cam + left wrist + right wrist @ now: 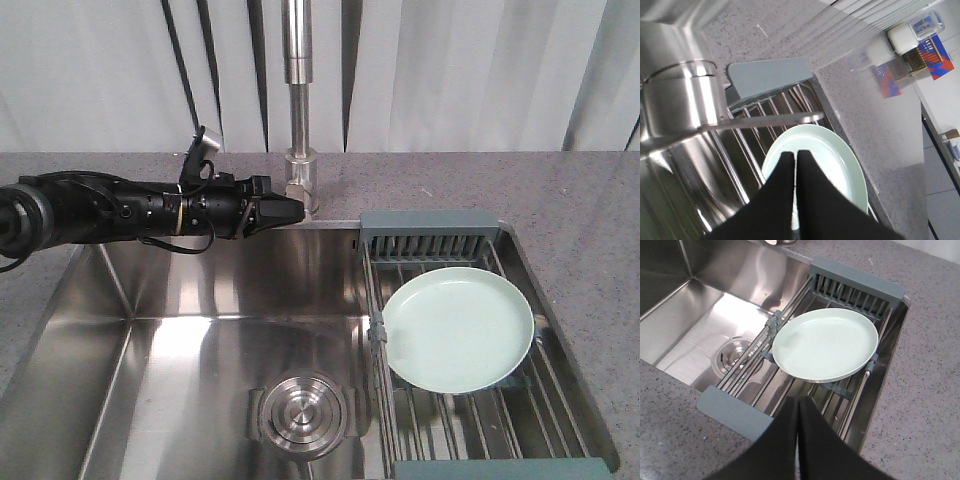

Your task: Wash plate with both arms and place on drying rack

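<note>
- Resting face-up on the drying rack [470,400], the plate [458,328] lies toward the slotted far end, slightly tilted.
- Rack spans the right side of the steel sink [200,330], set in the grey speckled bench [590,220].
- Left hand [290,212] hangs over the sink's back edge near the faucet [299,150], fingers together, holding nothing.
- Right hand [797,440] sits above the rack's near end, fingers pressed together, empty, apart from the plate.

Brushed steel sink [200,300], speckled stone-look counter [590,210], glossy plate [458,327], steel-rod rack [805,375] with matt plastic ends.
</note>
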You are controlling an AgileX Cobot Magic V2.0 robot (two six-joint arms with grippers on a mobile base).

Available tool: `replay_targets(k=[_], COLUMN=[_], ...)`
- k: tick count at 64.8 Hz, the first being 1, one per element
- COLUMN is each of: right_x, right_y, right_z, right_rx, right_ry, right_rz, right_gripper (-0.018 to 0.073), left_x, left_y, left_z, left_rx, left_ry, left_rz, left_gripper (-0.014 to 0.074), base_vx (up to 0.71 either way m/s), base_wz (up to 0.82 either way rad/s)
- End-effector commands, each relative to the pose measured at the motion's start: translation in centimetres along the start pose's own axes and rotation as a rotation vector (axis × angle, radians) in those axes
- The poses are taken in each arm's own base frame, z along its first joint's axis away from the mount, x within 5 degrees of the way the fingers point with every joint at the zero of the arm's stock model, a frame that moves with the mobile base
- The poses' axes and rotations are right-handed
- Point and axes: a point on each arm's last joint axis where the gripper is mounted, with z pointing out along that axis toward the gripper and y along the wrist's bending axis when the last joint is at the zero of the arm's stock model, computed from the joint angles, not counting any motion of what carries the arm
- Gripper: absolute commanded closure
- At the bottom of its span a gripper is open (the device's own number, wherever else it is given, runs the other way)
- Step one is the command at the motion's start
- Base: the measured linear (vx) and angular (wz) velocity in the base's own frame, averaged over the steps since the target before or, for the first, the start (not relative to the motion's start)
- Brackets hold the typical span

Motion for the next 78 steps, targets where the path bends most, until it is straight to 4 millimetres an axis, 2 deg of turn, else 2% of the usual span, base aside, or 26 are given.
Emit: replay_targets(k=[1,25,78], right_x=[-1.1,-1.2,-1.2], right_y=[-0.3,-0.3,-0.3], right_z=[-0.3,-0.3,-0.3], right_rx=[0.027,0.03,0.029], right_ry=[-0.08,-0.086,-0.087], right_rz=[0.005,0.005,0.005], right_gripper=[0.0566,0.0566,0.0566], left_x=[-1.7,-3.2,-4.5], left_y=[-3.0,-3.3,-2.2], left_z=[-0.6,-0.1,-0.1], left_rx=[0.088,0.115,0.061], left_ry=[-0.07,-0.114,-0.259], left_rz=[0.014,0.03,-0.079], left_gripper=[0.06,0.06,0.06], base_vx=[0.0,0.0,0.0], base_wz=[0.0,0.0,0.0])
